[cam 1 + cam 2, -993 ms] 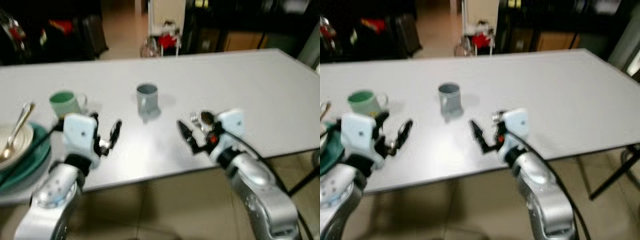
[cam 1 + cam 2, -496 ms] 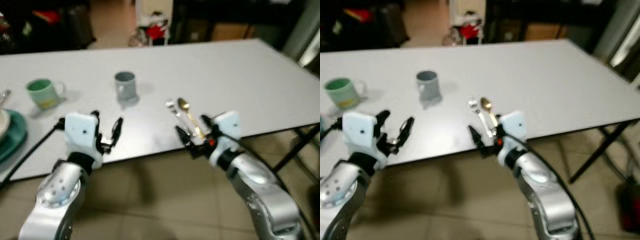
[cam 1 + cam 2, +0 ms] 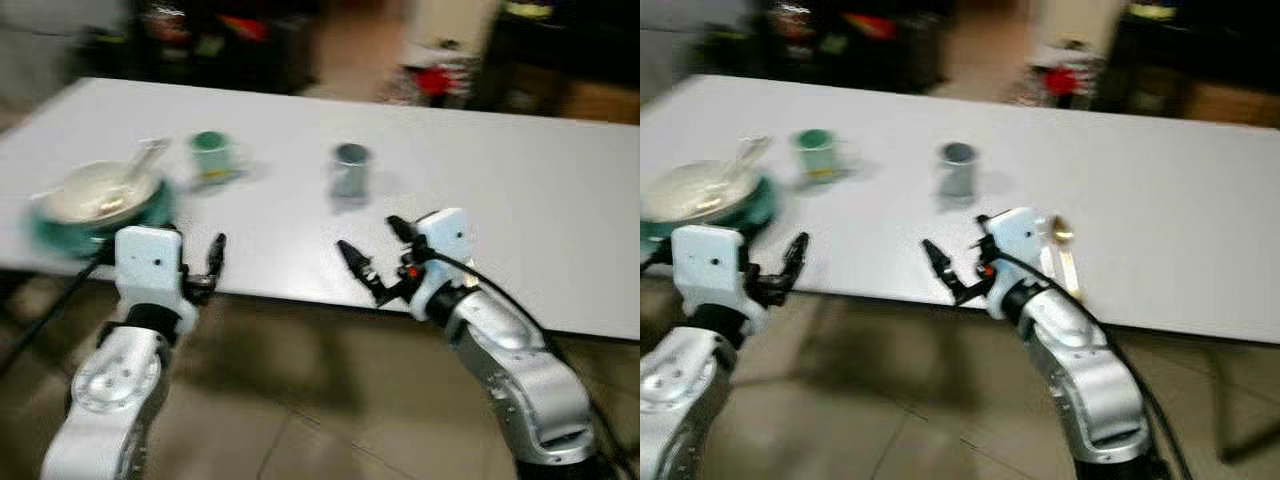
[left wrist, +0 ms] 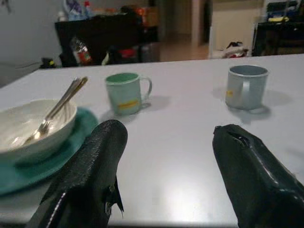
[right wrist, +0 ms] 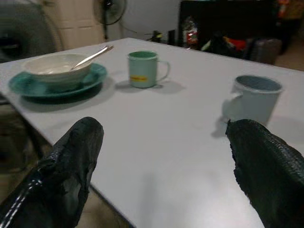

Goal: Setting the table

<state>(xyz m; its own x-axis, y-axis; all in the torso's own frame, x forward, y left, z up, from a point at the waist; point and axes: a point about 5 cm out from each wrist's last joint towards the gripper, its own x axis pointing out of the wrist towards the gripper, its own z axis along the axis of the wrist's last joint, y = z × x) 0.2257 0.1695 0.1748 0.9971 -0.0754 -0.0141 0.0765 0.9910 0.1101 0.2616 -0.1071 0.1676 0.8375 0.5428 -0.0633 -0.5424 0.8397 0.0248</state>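
Both grippers, left gripper (image 3: 214, 262) and right gripper (image 3: 372, 257), open and empty; green mug (image 4: 125, 92) well back from the table (image 3: 560, 230) near edge looks rigid, glazed, slippery, so grip its handle.

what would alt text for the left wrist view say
Two open black fingers of the left gripper frame a white table holding a white bowl with a spoon on a teal plate, a green mug and a grey mug.
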